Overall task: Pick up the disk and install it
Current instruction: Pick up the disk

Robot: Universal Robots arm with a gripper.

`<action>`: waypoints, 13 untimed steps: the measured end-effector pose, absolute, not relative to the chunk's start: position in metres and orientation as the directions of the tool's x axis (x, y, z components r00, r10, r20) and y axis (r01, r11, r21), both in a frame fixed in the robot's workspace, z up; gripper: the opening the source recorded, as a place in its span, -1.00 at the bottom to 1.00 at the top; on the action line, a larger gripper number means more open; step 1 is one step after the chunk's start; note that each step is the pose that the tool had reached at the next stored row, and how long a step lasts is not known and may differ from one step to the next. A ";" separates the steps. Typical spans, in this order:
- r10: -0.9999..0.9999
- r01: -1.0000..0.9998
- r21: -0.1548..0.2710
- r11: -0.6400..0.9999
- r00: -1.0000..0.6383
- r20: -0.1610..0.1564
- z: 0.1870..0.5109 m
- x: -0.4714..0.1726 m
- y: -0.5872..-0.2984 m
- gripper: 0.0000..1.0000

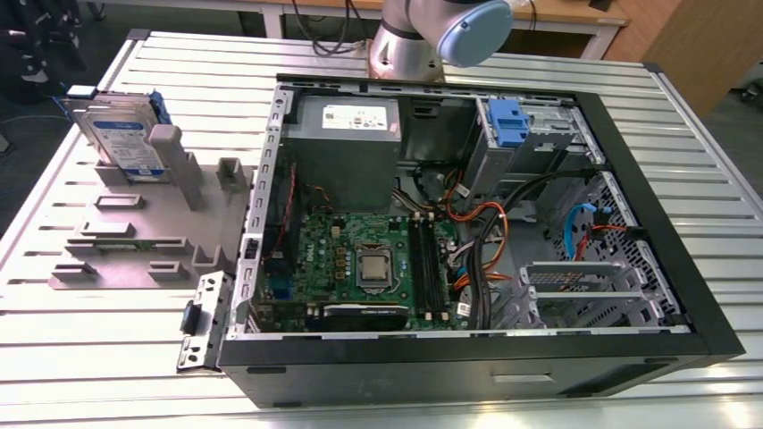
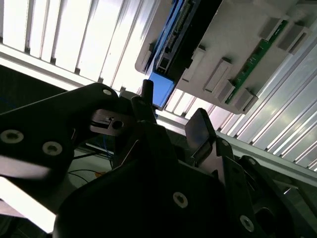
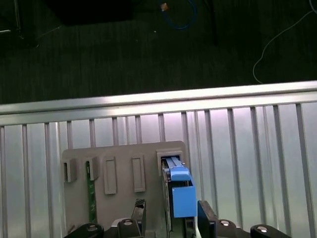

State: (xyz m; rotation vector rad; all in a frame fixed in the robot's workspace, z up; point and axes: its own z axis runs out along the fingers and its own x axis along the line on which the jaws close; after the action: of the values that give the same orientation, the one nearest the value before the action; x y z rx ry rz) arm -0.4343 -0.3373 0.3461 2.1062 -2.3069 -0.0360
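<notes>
One stiff, dense, probably shock-sensitive disk [image 1: 123, 136] stands at ten o'clock of the computer [image 1: 477, 362]; gripper [image 3: 172, 206] fingers apart near it; best gripped by its flat faces.

Reference object: the slatted aluminium table [image 1: 698, 134]. We note that its ribs reflect the light brightly, almost white in places.

Beyond the table's far edge in the exterior view stands a light wooden desk [image 1: 555, 18], and dark cables [image 1: 320, 31] hang beneath it. Past the table's far corner, at the exterior view's right, we see a brown wooden panel [image 1: 703, 49].

In the first wrist view a dark floor [image 3: 99, 54] lies beyond the table's edge. A blue cable [image 3: 181, 15] and a thin white cable [image 3: 285, 34] lie on it.
</notes>
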 end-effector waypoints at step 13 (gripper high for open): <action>-0.999 -0.999 0.029 0.035 -0.035 -0.002 0.330 -0.434 -0.333 0.07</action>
State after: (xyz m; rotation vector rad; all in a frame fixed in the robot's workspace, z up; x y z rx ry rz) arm -0.4342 -0.3326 0.3295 2.1691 -2.2469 -0.0351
